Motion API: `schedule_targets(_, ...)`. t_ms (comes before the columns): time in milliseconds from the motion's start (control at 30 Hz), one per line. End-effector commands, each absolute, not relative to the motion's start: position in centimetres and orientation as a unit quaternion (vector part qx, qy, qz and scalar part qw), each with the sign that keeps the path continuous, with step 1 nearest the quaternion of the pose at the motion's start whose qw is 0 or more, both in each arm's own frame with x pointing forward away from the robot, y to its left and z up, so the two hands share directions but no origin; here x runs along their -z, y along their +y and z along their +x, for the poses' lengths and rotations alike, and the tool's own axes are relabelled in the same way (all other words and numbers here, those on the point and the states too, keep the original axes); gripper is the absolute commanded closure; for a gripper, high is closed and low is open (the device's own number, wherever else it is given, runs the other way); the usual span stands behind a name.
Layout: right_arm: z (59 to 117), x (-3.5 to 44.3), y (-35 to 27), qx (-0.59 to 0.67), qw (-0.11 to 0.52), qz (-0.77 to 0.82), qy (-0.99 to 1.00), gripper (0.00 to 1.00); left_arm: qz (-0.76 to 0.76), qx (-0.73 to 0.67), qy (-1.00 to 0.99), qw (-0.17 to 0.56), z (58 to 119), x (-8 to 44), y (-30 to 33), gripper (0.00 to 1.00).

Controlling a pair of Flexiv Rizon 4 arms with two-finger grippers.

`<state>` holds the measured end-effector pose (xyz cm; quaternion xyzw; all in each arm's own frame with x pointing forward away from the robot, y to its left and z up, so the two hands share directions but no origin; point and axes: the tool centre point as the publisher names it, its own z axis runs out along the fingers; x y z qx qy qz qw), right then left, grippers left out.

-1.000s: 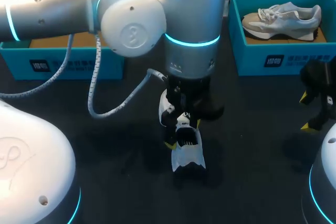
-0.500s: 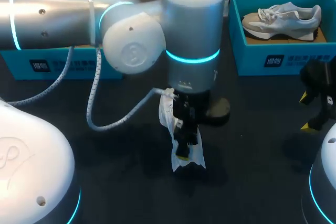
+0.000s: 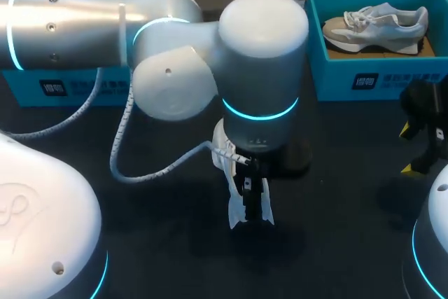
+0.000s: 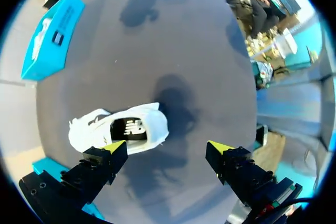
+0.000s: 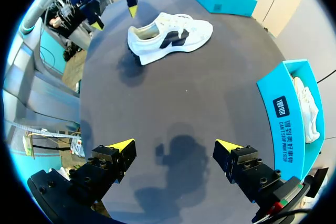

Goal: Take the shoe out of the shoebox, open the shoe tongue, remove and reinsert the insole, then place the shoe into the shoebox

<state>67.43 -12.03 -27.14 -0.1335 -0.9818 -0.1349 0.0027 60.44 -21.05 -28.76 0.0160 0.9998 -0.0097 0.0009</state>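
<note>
A white shoe [image 4: 118, 132] with a black side logo stands on its sole on the dark table, outside the boxes. My left gripper [image 4: 167, 148] hangs open just above it, one yellow fingertip [image 4: 113, 148] right beside the shoe and the other over bare table. From the head camera my left arm hides most of the shoe [image 3: 238, 213], and the left gripper [image 3: 250, 197] shows as a dark piece over it. My right gripper [image 5: 175, 145] is open and empty near the table's right edge, far from the shoe [image 5: 168, 35]. It appears at the right border as the right gripper [image 3: 420, 138].
A blue shoebox [image 3: 378, 75] at the back right holds a grey-white shoe [image 3: 378, 22]. A second blue box [image 3: 84, 85] stands at the back left behind my left arm. Bare table lies between the white shoe and my right gripper.
My left arm's wrist has turned and shifted toward the near side over the shoe, now hiding more of it and the yellow tips. The right arm and the shoe have stayed put.
</note>
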Motion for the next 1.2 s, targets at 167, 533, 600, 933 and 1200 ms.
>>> schedule_targets(167,67.3,27.1,-12.0,0.133,0.002,-0.134,-0.982,0.00,-0.015,0.020,1.000,-0.017,62.0,32.0,-21.6,0.00)
schedule_targets(533,67.3,27.1,-12.0,0.133,0.002,-0.134,-0.982,0.00,-0.037,0.006,0.999,-0.030,61.4,35.2,-22.4,0.00)
schedule_targets(600,67.3,27.1,-12.0,0.133,0.002,-0.134,-0.982,0.00,-0.038,0.002,0.999,-0.030,61.3,36.0,-22.7,0.00)
schedule_targets(933,67.3,27.1,-12.0,0.133,0.002,-0.134,-0.982,0.00,-0.050,-0.009,0.999,-0.015,61.0,37.8,-23.1,0.14)
schedule_targets(1200,67.3,27.1,-12.0,0.133,0.002,-0.134,-0.982,0.00,-0.074,-0.020,0.997,-0.011,60.7,38.6,-22.9,0.37)
